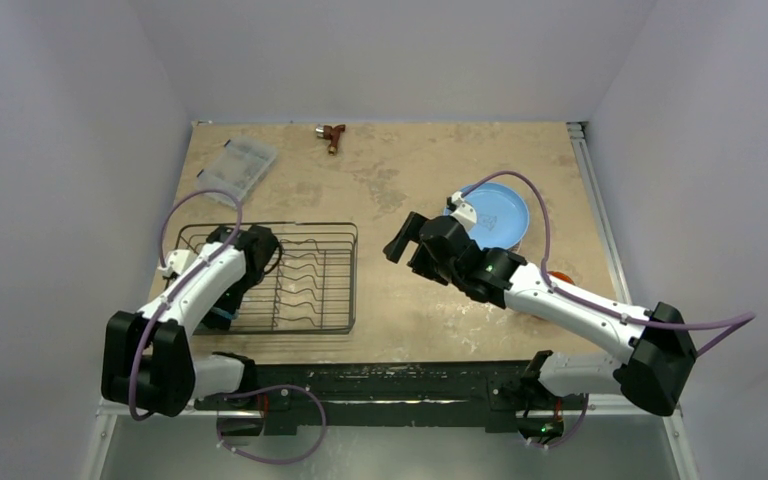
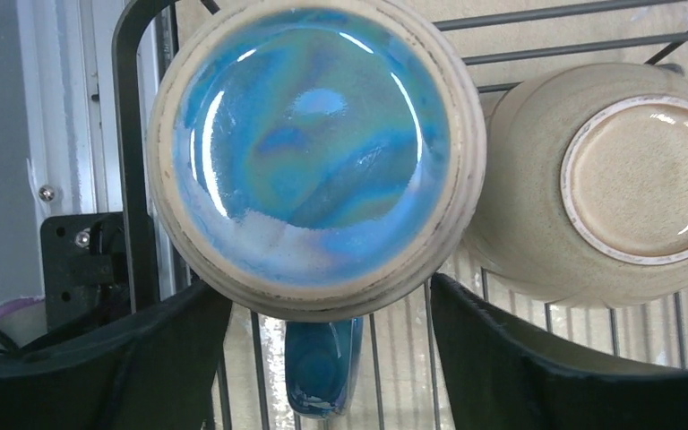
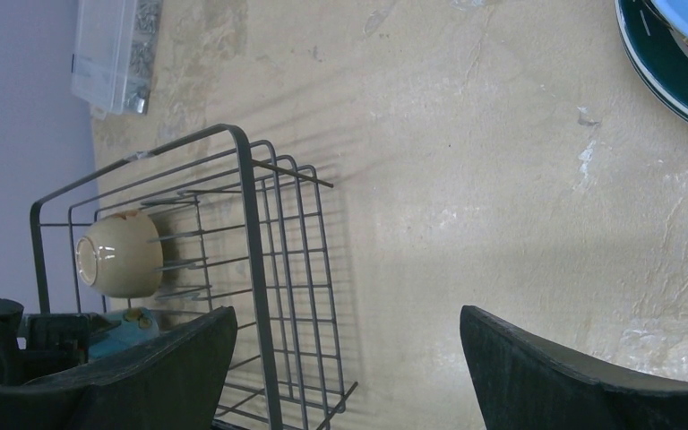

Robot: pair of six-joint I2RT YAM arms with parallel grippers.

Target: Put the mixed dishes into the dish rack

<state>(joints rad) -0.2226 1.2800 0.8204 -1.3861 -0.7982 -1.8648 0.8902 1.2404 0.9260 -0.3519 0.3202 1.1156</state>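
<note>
Pincer of left arm (image 2: pixel 327 296) gapes over blue mug (image 2: pixel 313 152).

Soft even light, faint shadows — glare streaks on blue mug (image 2: pixel 305 152), mild blur

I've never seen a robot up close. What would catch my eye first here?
The glossy blue mug, upside down in the black wire dish rack on the left, beside an upturned white bowl. Then the light blue plate on the right of the table, near the open right gripper.
</note>
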